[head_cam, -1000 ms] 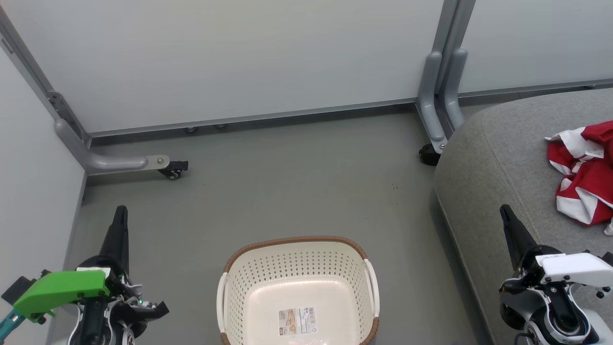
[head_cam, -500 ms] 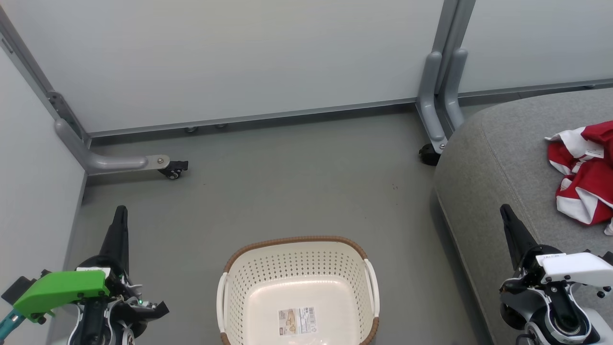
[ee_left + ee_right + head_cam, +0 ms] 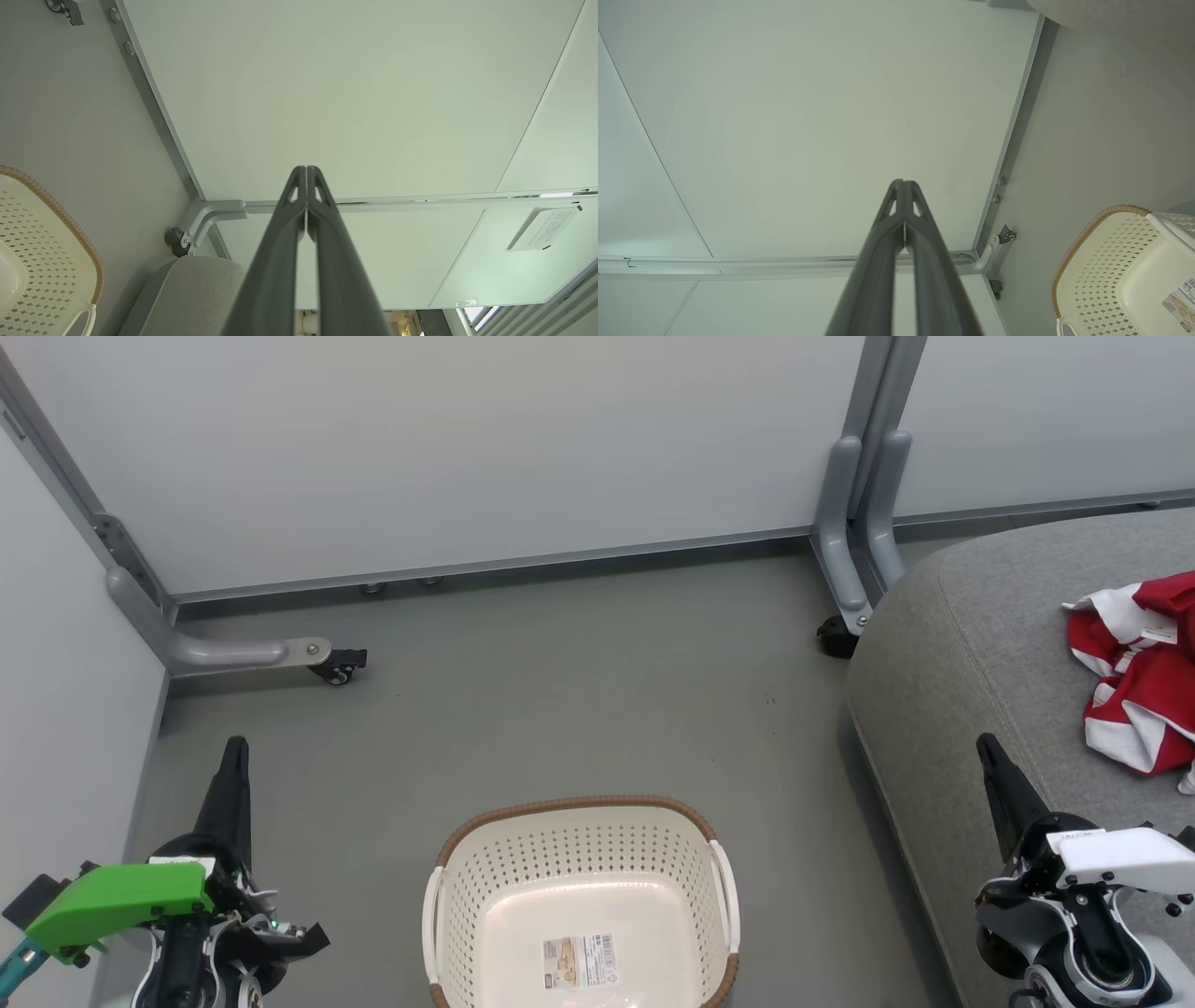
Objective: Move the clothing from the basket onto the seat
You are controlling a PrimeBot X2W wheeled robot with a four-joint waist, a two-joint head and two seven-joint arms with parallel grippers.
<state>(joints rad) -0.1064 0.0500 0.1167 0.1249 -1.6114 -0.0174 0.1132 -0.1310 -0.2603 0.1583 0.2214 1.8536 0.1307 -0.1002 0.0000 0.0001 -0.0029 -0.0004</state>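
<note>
A: Clothing, position?
B: Red clothing (image 3: 1134,677) with white trim, crumpled in a heap on top of the seat (image 3: 952,635), at the right edge of the head view. The frame cuts part of it off.

A: Basket?
B: Basket (image 3: 579,803) upright on the grey floor (image 3: 560,691), bottom centre. A strip of floor lies between it and the seat. Brown rim, 2 white side handles. Its bare bottom carries a paper label (image 3: 581,959).

A: Left hand?
B: Left hand (image 3: 235,747) low left, well apart from the basket, pointing up the view. In the left wrist view its 2 fingers (image 3: 280,242) are pressed together at the tips with nothing between them. They aim at a pale panel.

A: Right hand?
B: Right hand (image 3: 982,742) low right, seen against the near part of the seat, apart from the clothing. In the right wrist view the 2 fingers meet at the tips, nothing pinched.

A: Surroundings?
B: Pale partition panels (image 3: 467,457) stand behind the floor on grey metal feet. 1 black caster (image 3: 338,667) at the left foot.
</note>
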